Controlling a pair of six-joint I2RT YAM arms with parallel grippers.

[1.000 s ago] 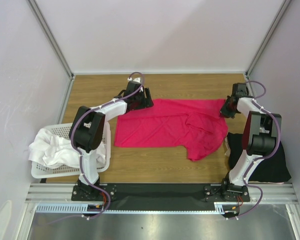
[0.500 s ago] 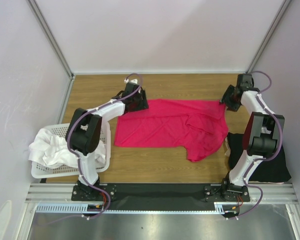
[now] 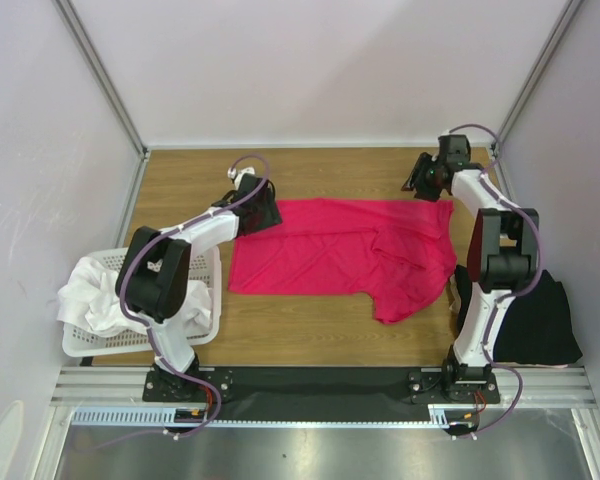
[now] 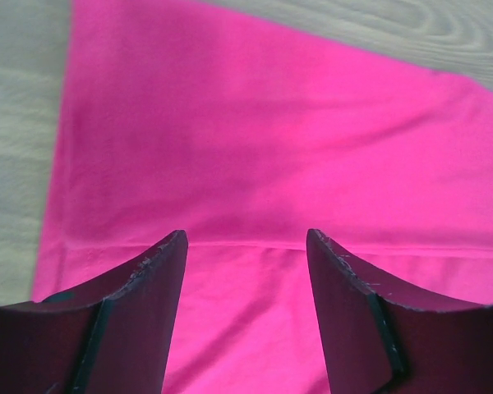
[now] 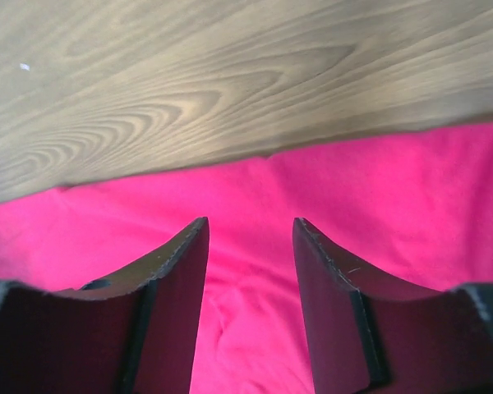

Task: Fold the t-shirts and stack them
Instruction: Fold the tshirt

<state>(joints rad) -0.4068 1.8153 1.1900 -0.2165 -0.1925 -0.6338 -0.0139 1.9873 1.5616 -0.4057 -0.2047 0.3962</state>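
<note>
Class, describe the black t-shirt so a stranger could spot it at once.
On the wooden table, look to the near right corner, by the right arm's base. The black t-shirt lies there, the only dark cloth; its neighbour is a crimson-pink t-shirt.

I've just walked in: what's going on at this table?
Two robot arms are working on a crimson-pink t-shirt spread on the wooden table. The left gripper hangs open over its far left corner, the right gripper open over its far right edge; neither holds cloth. The shirt is rumpled on the right, its far side folded over. White shirts sit in a basket at left; a black shirt lies at right.
</note>
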